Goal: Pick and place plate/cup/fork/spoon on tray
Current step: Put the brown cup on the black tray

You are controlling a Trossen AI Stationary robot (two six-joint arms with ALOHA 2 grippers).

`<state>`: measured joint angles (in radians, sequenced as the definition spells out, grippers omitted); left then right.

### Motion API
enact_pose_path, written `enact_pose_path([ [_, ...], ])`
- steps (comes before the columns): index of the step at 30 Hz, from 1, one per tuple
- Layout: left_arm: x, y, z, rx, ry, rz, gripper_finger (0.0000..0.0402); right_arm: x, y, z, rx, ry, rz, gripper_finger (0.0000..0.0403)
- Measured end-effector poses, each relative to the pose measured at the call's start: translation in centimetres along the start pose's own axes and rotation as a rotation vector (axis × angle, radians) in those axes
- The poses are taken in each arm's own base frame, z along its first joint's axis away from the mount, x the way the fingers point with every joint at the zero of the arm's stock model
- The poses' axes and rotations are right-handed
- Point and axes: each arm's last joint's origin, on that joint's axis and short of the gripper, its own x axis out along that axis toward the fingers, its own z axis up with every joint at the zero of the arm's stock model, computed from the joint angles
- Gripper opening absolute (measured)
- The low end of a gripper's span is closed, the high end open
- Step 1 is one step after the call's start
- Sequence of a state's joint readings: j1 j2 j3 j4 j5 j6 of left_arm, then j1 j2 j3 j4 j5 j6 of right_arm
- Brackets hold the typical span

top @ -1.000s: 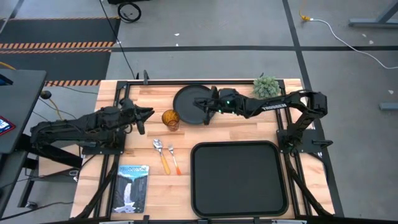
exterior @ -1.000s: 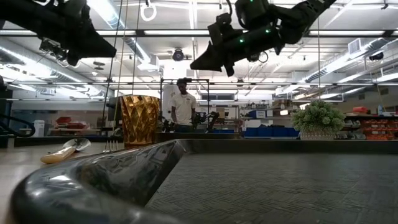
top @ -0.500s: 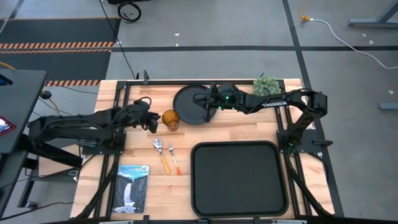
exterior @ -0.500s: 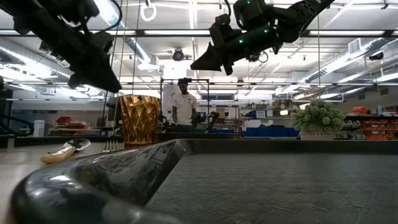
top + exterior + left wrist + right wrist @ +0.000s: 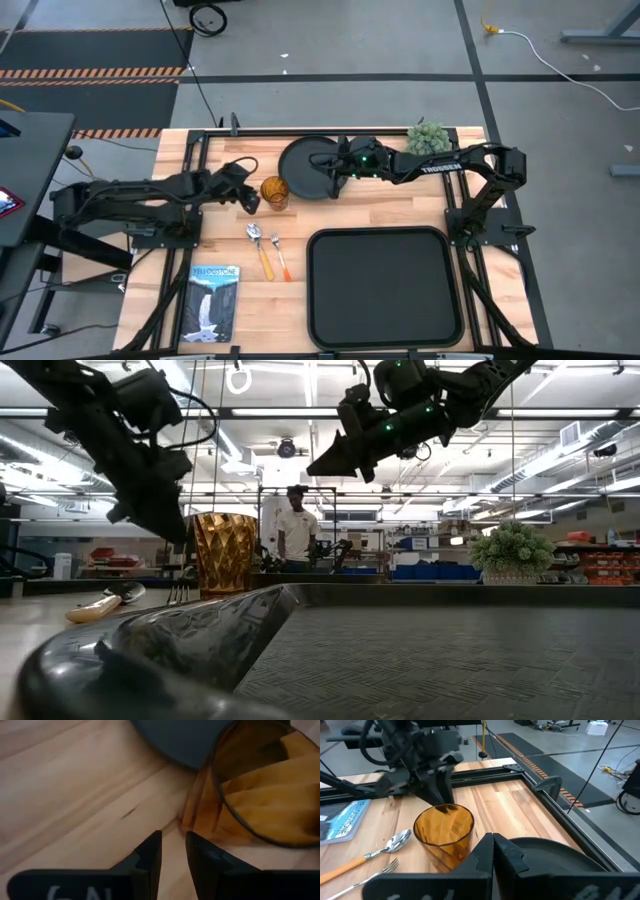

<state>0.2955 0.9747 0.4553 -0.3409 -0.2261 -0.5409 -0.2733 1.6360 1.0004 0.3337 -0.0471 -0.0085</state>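
Observation:
The amber cup (image 5: 275, 192) stands upright on the wood, just near of the round black plate (image 5: 305, 165). My left gripper (image 5: 249, 202) hangs low at the cup's left side (image 5: 173, 842), its fingers almost together with a thin slit between them; I see a small gap to the cup (image 5: 250, 790). My right gripper (image 5: 328, 172) is shut and empty above the plate (image 5: 555, 852). The spoon (image 5: 258, 246) and the fork (image 5: 280, 256) lie flat near the cup. The black tray (image 5: 385, 288) lies at the near right.
A blue book (image 5: 212, 300) lies at the near left. A small green plant (image 5: 428, 138) stands at the far right, behind my right arm. A person (image 5: 294, 530) stands in the room beyond the table.
My left gripper has gone almost straight down, from higher up at the cup's left side. The cup, plate, spoon and fork have stayed where they were.

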Motion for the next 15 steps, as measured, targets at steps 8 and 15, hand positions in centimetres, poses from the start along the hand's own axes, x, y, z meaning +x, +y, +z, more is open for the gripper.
enact_pose_path([
  [8,2.3,-1.0,0.5,0.055,-0.034,-0.026,0.0096,0.0,0.8,-0.4,-0.023,0.039,0.023,0.0012],
  [15,3.8,-1.8,0.2,0.061,0.013,-0.095,0.0096,0.0,0.9,-1.1,0.033,0.118,0.022,0.0012],
])
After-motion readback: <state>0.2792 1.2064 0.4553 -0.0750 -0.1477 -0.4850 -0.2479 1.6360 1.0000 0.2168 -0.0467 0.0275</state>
